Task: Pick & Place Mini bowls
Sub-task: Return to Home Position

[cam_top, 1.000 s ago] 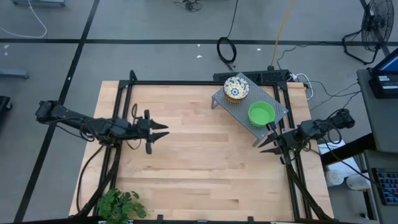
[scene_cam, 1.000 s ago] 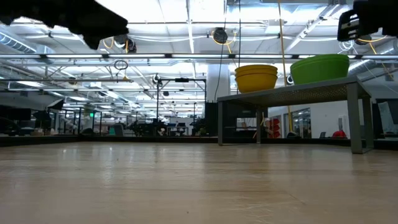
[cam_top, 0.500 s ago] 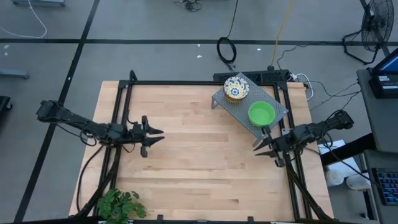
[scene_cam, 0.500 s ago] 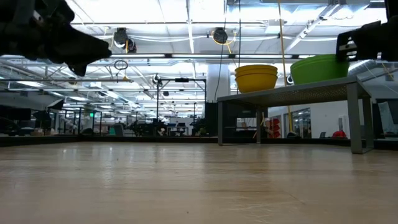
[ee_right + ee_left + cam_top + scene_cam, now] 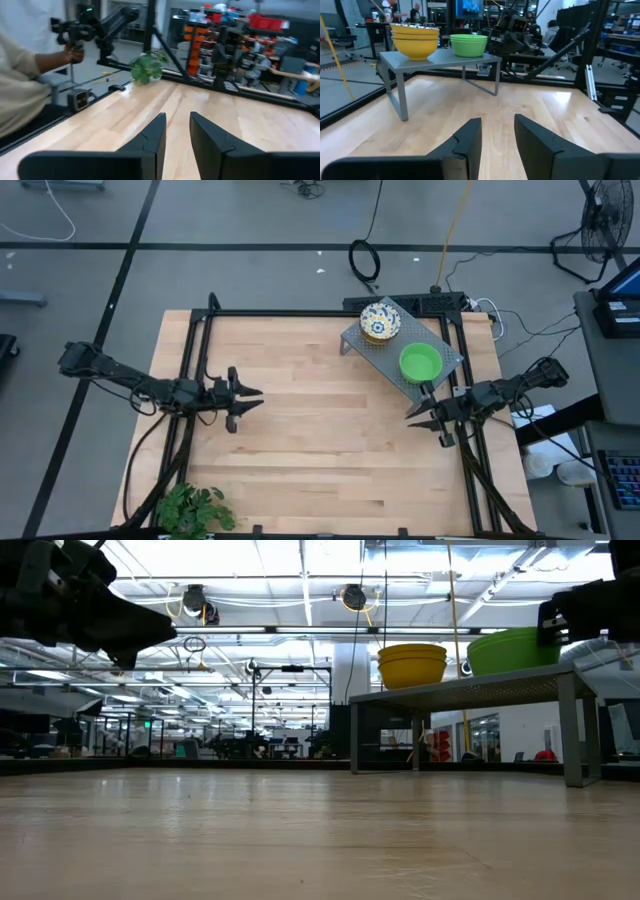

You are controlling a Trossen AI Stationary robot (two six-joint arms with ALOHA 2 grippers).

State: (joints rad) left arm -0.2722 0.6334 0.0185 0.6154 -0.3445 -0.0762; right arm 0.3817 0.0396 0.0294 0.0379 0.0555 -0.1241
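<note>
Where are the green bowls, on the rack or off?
On: the green bowls sit atop the rack beside the yellow bowls; left gripper and right gripper clear, jaws open.

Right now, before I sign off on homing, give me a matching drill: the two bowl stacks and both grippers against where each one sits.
Things
1. yellow patterned bowls
2. green bowls
3. left gripper
4. right gripper

Places
A. open, beside the rack corner
B. on the rack, end farther from the right arm
C. open, over the table left side
D. on the rack, end nearer the right arm

Pairs: 1-B, 2-D, 3-C, 4-A
</note>
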